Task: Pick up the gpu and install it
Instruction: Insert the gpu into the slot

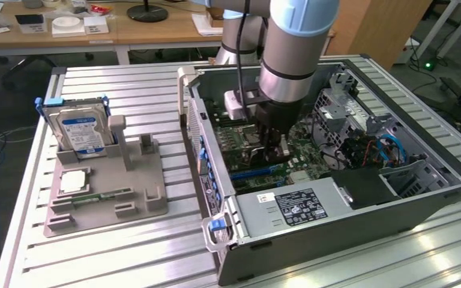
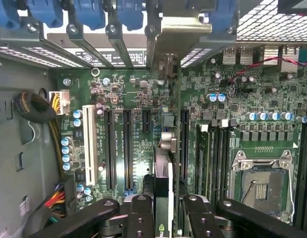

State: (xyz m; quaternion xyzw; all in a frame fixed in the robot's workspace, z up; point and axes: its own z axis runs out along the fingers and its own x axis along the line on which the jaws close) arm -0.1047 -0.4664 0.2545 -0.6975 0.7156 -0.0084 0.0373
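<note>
Hand [image 2: 168,218] sat low inside open computer case [image 1: 422,195], centre of exterior frame, fingers [image 2: 141,215] closed partway on gpu [image 2: 163,178], gripping card edge-on. Gpu stood upright over green motherboard [image 2: 138,94], among black expansion slots, bracket end toward case rear wall. Hard drive [image 1: 80,132] stood in grey holder [image 1: 146,204] on worktop [image 1: 126,90], left of frame.

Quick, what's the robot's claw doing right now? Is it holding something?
Gripper: closed on the gpu, holding it edge-on above the motherboard inside the computer case.
</note>
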